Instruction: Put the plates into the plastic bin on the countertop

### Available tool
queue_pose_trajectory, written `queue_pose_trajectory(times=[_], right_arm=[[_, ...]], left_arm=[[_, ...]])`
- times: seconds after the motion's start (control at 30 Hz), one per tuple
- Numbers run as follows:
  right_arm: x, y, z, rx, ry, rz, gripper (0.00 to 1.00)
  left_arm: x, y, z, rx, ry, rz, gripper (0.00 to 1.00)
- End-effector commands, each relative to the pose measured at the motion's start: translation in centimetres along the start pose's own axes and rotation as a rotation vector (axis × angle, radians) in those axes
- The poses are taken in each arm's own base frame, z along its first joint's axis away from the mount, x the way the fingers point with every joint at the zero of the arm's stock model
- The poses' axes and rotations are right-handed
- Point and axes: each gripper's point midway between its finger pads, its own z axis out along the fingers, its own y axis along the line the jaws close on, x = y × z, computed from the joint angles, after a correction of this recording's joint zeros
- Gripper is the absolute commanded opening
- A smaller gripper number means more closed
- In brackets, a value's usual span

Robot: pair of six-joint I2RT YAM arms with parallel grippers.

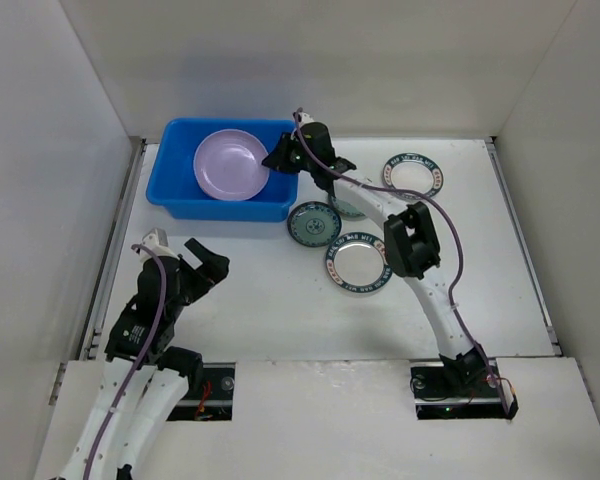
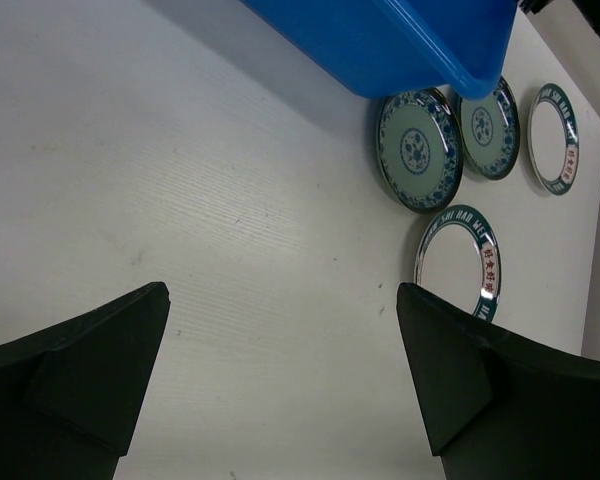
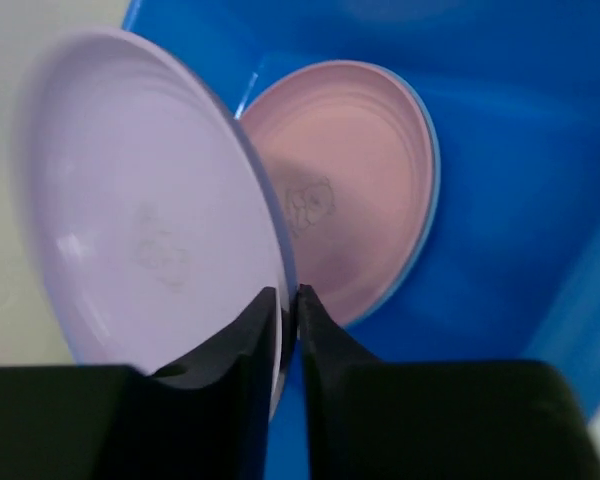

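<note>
Lavender plate point(image 3: 150, 230) held by its rim inside the blue bin point(image 1: 220, 210).
Left end effector point(image 2: 280, 295): fingers wide apart, empty, over the counter point(image 1: 280, 310) in front of bin. Right of bin: two teal patterned plates point(image 1: 314, 224) and two dark-rimmed plates point(image 1: 358, 264), flat on counter. Right end effector point(image 3: 285, 300) is clamped on the lavender plate's rim, plate tilted over pink plate point(image 3: 360, 190) in bin. Plates look light, stiff, glossy and probably slippery, so pinch at the rim.

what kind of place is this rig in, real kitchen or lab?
Most likely a lab test cell, not a kitchen: a plain white table boxed in by blank white walls, two robot arms bolted at its near edge, and a blue bin with plates as props.
</note>
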Motion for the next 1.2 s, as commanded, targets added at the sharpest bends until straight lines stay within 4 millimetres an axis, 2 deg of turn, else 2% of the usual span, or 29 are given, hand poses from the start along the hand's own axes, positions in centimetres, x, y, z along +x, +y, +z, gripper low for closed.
queue_pose_trajectory(times=[0.0,0.13,0.27,0.33,0.43,0.5,0.57,0.67,0.8,0.87,1.0,1.17], right_arm=[[-3.4,4.6,0.5,-0.126,-0.131,-0.052,0.24],[-4.0,5.1,0.5,-0.137,-0.159,-0.051,0.42],[-6.0,7.4,-1.5,-0.169,-0.197,-0.06,0.54],[-7.5,9.4,-3.7,-0.196,-0.238,-0.077,0.61],[-9.4,11.2,-8.7,-0.193,-0.31,-0.104,0.68],[-9.3,11.0,-11.8,-0.151,-0.326,-0.104,0.69],[-8.9,9.1,-15.1,-0.088,-0.328,-0.089,0.69],[-6.2,4.8,-20.1,0.049,-0.297,-0.058,0.69],[0.2,-2.1,-27.0,0.248,-0.232,0.027,0.69],[3.1,-4.9,-30.1,0.329,-0.209,0.095,0.69],[8.6,-7.9,-35.2,0.437,-0.18,0.243,0.69],[14.0,-9.8,-38.4,0.525,-0.125,0.398,0.68]], left_arm=[[0.6,0.5,-0.2,-0.013,0.01,-0.047,1.0],[1.0,0.7,-0.4,-0.016,0.017,-0.054,1.0],[1.1,0.7,-0.7,-0.01,0.018,-0.06,1.0],[1.1,0.6,-0.8,-0.005,0.019,-0.062,1.0],[1.1,0.5,-0.8,0.0,0.024,-0.049,1.0],[1.2,0.5,-0.7,-0.001,0.029,-0.041,1.0],[1.3,0.4,-0.5,-0.004,0.037,-0.029,1.0],[1.6,0.4,0.1,-0.013,0.053,-0.014,1.0],[2.3,0.2,0.9,-0.006,0.08,0.009,1.0],[2.6,-0.1,1.3,0.004,0.094,0.014,1.0],[3.0,-1.0,2.1,0.034,0.112,0.014,1.0],[2.9,-2.1,2.8,0.062,0.117,0.006,1.0]])
